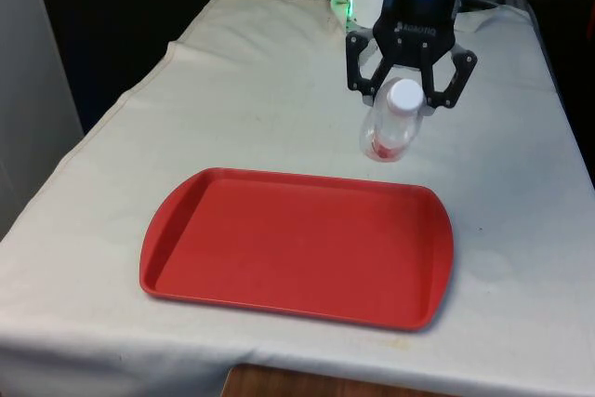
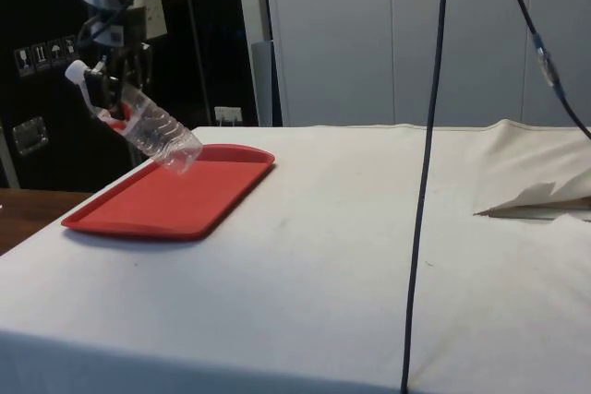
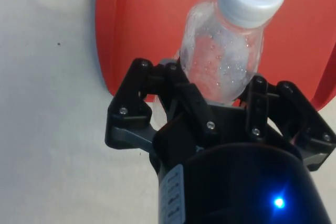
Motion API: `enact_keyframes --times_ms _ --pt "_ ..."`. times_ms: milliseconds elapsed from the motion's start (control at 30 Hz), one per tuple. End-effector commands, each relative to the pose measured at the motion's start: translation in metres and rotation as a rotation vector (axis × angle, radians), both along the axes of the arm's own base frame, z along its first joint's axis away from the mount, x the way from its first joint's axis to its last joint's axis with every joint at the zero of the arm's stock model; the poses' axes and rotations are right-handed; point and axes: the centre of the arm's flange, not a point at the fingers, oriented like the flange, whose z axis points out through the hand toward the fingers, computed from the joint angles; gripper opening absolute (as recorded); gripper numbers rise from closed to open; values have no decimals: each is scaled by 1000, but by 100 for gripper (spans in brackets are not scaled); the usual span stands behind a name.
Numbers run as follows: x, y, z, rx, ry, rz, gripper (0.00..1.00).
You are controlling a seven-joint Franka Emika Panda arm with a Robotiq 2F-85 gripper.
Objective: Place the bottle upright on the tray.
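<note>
The gripper hangs in the air above the white cloth, its two black fingers closed around a clear plastic bottle with a white cap. The bottle is tilted, not upright: in the side view the bottle slants with its cap above the fingers and its base sloping down below them, off every surface. The fingers pinch it on the upper body, just under the neck, one on each side. The red tray lies flat on the cloth below the fingers and on their cap side; in the wrist view the tray spreads beyond the bottle.
</note>
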Motion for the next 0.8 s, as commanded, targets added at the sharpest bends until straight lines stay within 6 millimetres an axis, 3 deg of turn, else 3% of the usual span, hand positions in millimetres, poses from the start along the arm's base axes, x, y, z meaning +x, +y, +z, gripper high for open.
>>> enact_keyframes --times_ms 0,767 --pt "-2 -1 1 -1 -17 -6 34" --pt "-2 -4 -10 -27 -131 -51 34"
